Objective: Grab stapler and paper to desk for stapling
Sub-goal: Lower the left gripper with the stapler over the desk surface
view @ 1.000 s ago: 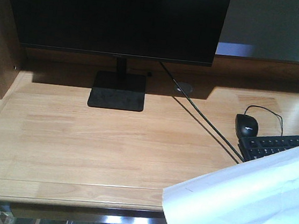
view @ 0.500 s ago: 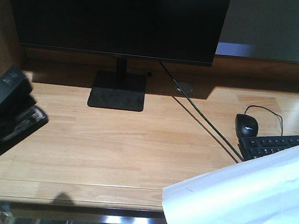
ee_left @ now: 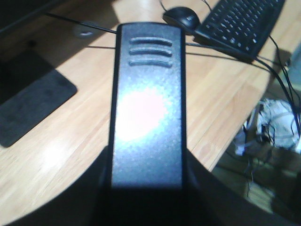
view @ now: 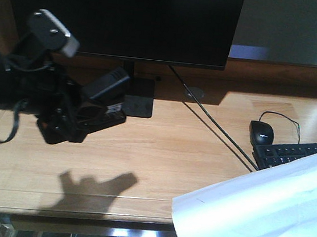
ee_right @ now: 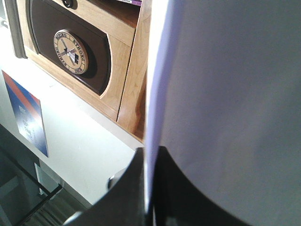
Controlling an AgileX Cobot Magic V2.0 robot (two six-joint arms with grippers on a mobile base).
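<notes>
Left wrist view: the left pincer [ee_left: 146,181] is pressed against both sides of the stapler [ee_left: 146,94], whose black top with three ribs points away from the camera. Glare hides part of its surface. In the front view that pincer hangs over the left part of the counter [view: 161,147], just in front of the monitor's stand [view: 139,102]. The stapler is in the air and gaping open, and the arm's shadow [view: 93,186] lies on the wood nearer the front edge.

The right pincer [ee_right: 149,190] pinches the paper [ee_right: 235,117] by its edge; the sheet rises from between the dark fingers [ee_right: 129,188] and fills most of the right wrist view. A wooden shelf [ee_right: 129,80] with a round emblem [ee_right: 71,52] stands behind it. Seen from the front, the paper is tilted at lower right, reaching past the counter's front edge and covering a corner of the keyboard [view: 292,154].

A mouse [view: 261,132] sits just beside the keyboard. The monitor [view: 124,17] stands at the back, with a cable hole [view: 194,92] right of its stand.
</notes>
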